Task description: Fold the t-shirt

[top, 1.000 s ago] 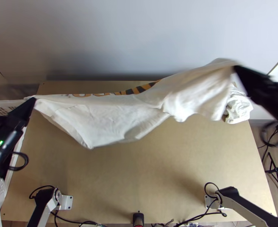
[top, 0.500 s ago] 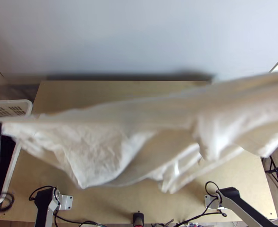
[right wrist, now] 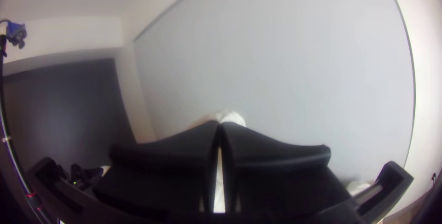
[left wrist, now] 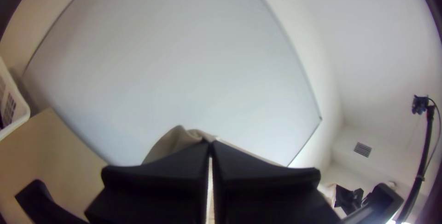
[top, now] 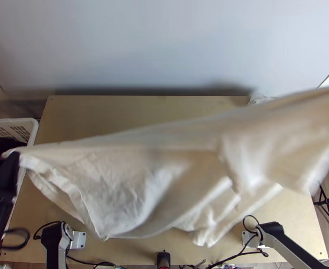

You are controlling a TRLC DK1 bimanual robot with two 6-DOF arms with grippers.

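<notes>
In the top view the white t-shirt (top: 164,170) hangs stretched over the table between both arms, its lower part drooping in loose folds toward the near edge. My left gripper (top: 13,157) is shut on its left upper corner, beside the basket. The shirt's other end runs past the picture's right edge. In the left wrist view my left gripper (left wrist: 210,146) has its fingertips together on bunched cloth (left wrist: 177,140). The right wrist view has my right gripper (right wrist: 220,126) shut on another bit of the shirt (right wrist: 231,117).
A white basket (top: 33,130) with dark and pink cloth inside stands at the table's left. Another white crumpled cloth (top: 257,97) lies at the far right corner of the wooden table (top: 133,107). A black stand is on the floor at right.
The shirt has been pulled nearer and raised, spreading wider across the view. The left gripper moved outward and nearer, then slightly back inward; the right one went off the right edge.
</notes>
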